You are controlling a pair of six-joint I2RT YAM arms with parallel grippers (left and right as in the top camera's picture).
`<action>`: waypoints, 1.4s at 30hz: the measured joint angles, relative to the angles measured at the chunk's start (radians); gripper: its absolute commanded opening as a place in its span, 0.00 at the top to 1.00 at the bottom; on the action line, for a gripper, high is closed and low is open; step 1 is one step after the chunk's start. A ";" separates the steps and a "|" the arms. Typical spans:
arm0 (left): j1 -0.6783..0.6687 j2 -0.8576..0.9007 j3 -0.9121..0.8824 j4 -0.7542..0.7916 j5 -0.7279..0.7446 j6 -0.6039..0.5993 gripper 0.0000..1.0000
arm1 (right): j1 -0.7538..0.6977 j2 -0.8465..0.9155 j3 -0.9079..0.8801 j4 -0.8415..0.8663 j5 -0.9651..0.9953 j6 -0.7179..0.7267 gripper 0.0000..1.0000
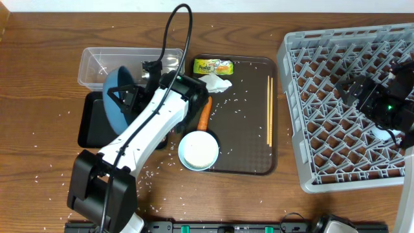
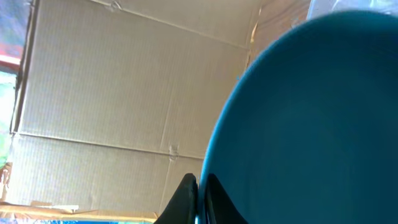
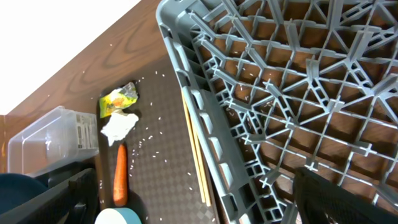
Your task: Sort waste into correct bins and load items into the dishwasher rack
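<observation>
Left wrist view: the left gripper [image 2: 199, 190] is closed to a narrow slit on the rim of the blue plate [image 2: 311, 124], which fills the right of the frame. The camera looks up at a cardboard wall, so the wrist is tipped back. Overhead, the plate stands on edge left of centre, above the black tray [image 1: 87, 126] and just below the clear tub [image 1: 103, 61]. Judged from the task, the tilt serves to shed scraps into a bin before racking.

The tub seems to hold at most a few grains; the black tray's contents are hidden by plate and arm. To the right, the brown serving tray [image 1: 246, 129] carries the snack wrapper [image 1: 213, 66], napkin [image 1: 215, 82], carrot [image 1: 204, 115], chopsticks [image 1: 269, 110] and white bowl [image 1: 198, 150], amid scattered rice grains [image 1: 244, 90].

At the right edge, the right gripper [image 1: 354, 92] hangs over the dishwasher rack [image 1: 323, 129]. Its fingers are spread wide and empty in the right wrist view — presumably idle. A pale dish shows partly in the rack.
</observation>
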 measured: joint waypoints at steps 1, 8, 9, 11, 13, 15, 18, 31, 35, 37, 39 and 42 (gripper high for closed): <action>0.001 0.000 0.000 -0.001 0.006 0.000 0.94 | 0.000 0.000 0.000 0.000 -0.005 -0.004 0.06; 0.000 -0.063 0.097 0.036 0.171 0.015 0.94 | 0.000 0.000 0.000 0.001 -0.072 -0.047 0.09; -0.001 -0.090 0.127 0.070 0.215 0.038 0.94 | 0.001 0.000 0.000 0.001 -0.093 -0.062 0.09; -0.005 -0.153 0.177 0.169 0.325 0.106 0.94 | 0.005 0.000 0.000 0.002 -0.133 -0.097 0.11; -0.015 -0.225 0.210 0.275 0.461 0.186 0.93 | 0.026 0.000 0.000 0.003 -0.164 -0.136 0.11; -0.025 -0.289 0.219 0.381 0.614 0.261 0.94 | 0.068 0.000 0.000 0.003 -0.187 -0.173 0.10; -0.035 -0.355 0.222 0.484 0.835 0.347 0.94 | 0.150 0.000 0.000 0.007 -0.208 -0.212 0.09; -0.134 -0.369 0.222 0.594 1.181 0.460 0.94 | 0.473 0.035 0.000 0.100 -0.149 -0.215 0.39; -0.148 -0.369 0.222 0.615 1.198 0.467 0.94 | 0.525 0.090 0.000 0.118 -0.109 -0.197 0.99; -0.151 -0.369 0.222 0.620 1.199 0.468 0.93 | 0.544 0.111 0.000 0.122 -0.101 -0.195 0.99; -0.152 -0.367 0.221 0.621 1.201 0.471 0.66 | 0.551 0.116 0.000 0.130 -0.089 -0.185 0.99; -0.152 -0.367 0.221 0.643 1.205 0.468 0.39 | 0.536 0.113 0.000 0.159 -0.011 -0.188 0.99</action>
